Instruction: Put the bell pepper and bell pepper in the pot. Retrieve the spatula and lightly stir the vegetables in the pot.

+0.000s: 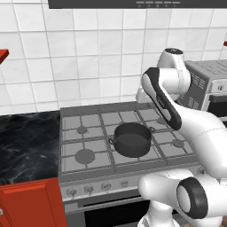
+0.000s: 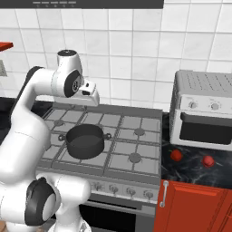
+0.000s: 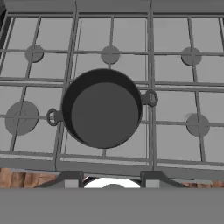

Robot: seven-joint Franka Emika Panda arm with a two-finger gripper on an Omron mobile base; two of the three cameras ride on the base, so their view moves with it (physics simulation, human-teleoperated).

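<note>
The dark grey pot (image 1: 131, 139) (image 2: 85, 140) (image 3: 103, 109) stands on the stove's front middle grate with nothing in it. Two small red bell peppers (image 2: 176, 155) (image 2: 208, 160) lie on the dark counter right of the stove, in front of the toaster oven. My gripper (image 3: 111, 179) hangs high over the stove, above the front part of the pot, looking down into it. Its fingers stand apart with nothing between them. In the right base view the white hand (image 2: 88, 94) appears above the back grates. The spatula is out of view.
The stove (image 2: 136, 149) has several burners and knobs along its front. A silver toaster oven (image 2: 204, 115) (image 1: 213, 84) stands on the counter to the right. Black marble counter (image 1: 26, 142) runs left of the stove. Red cabinet doors (image 2: 195, 208) sit below.
</note>
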